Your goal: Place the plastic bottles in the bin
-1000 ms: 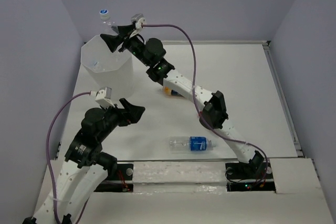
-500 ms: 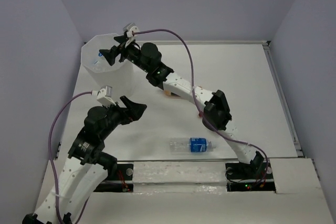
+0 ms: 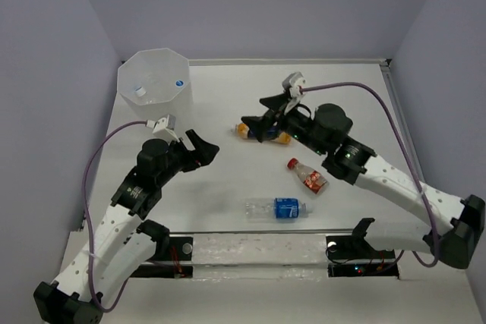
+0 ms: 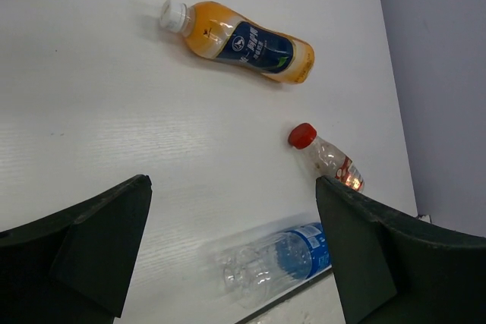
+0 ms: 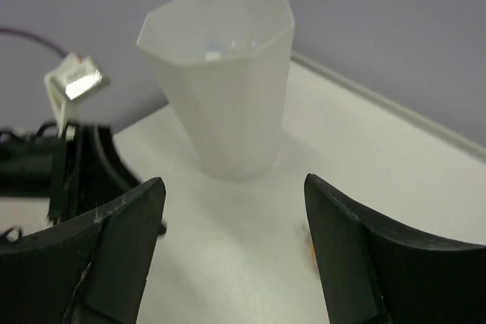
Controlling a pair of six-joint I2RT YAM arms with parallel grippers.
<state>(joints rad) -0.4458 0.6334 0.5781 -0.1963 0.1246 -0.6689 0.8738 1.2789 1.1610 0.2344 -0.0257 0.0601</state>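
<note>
The bin (image 3: 144, 100) stands at the far left and holds a clear bottle with a blue cap (image 3: 179, 83). It also shows in the right wrist view (image 5: 220, 89). The orange bottle (image 3: 244, 131) lies mid-table, partly hidden by my open, empty right gripper (image 3: 260, 121) above it. The red-capped bottle (image 3: 307, 176) and the blue-labelled bottle (image 3: 277, 209) lie nearer the front. My left gripper (image 3: 203, 146) is open and empty, hovering left of them. The left wrist view shows the orange bottle (image 4: 243, 42), the red-capped bottle (image 4: 330, 161) and the blue-labelled bottle (image 4: 281, 259) beyond my open left gripper (image 4: 231, 187).
Purple walls close in the table on the left, back and right. A raised white rail (image 3: 406, 134) runs along the right edge. My left arm's wrist camera (image 5: 72, 85) shows at the left of the right wrist view, where my right gripper (image 5: 234, 187) faces the bin.
My right gripper has let a clear bottle go into the bin, opened, and drawn back right to above the orange bottle. My left arm has reached a little forward and right.
</note>
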